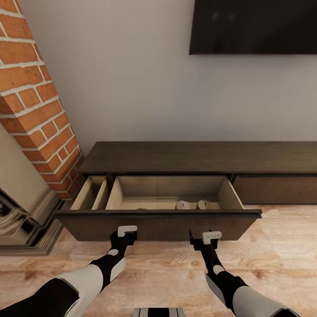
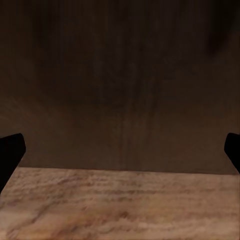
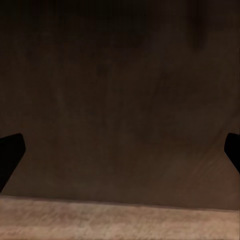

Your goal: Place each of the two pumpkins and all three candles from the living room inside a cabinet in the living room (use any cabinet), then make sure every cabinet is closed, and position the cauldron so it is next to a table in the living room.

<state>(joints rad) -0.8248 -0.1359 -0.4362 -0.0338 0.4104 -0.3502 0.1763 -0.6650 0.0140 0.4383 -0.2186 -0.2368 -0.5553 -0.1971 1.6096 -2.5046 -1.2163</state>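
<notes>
- Standing against a pale wall, the cabinet (image 1: 198, 157) is a long, low dark-brown unit; no brand, label or writing can be read anywhere on it or around it.
- Its left drawer (image 1: 158, 220) is pulled out toward the robot, showing a pale wood interior split into a narrow compartment at 9 o'clock and a wide one beside it.
- In the wide compartment, toward 5 o'clock of its floor, lie two small pale rounded shapes (image 1: 197, 204), partly hidden by the drawer front; what they are cannot be told.
- The left pincer (image 1: 124, 232) sits just before the dark drawer front, at about 7 o'clock from the drawer's middle, very near the wood; contact cannot be confirmed.
- The right pincer (image 1: 208, 237) sits likewise before the front at about 5 o'clock, the two pale shapes lying just beyond it at 12 o'clock, behind the panel.
- In the left wrist view the dark fingertips (image 2: 10, 152) stand wide apart at the frame's edges, with nothing between them but the brown panel and the wooden floor (image 2: 120, 205).
- In the right wrist view the fingertips (image 3: 10, 150) are also spread wide, gripping nothing, facing the panel close up.
- A brick column (image 1: 35, 97) rises at 10 o'clock of the cabinet, and a dark screen (image 1: 253, 26) hangs on the wall at 1 o'clock.
- A second drawer front (image 1: 277, 189) at 3 o'clock is closed.
</notes>
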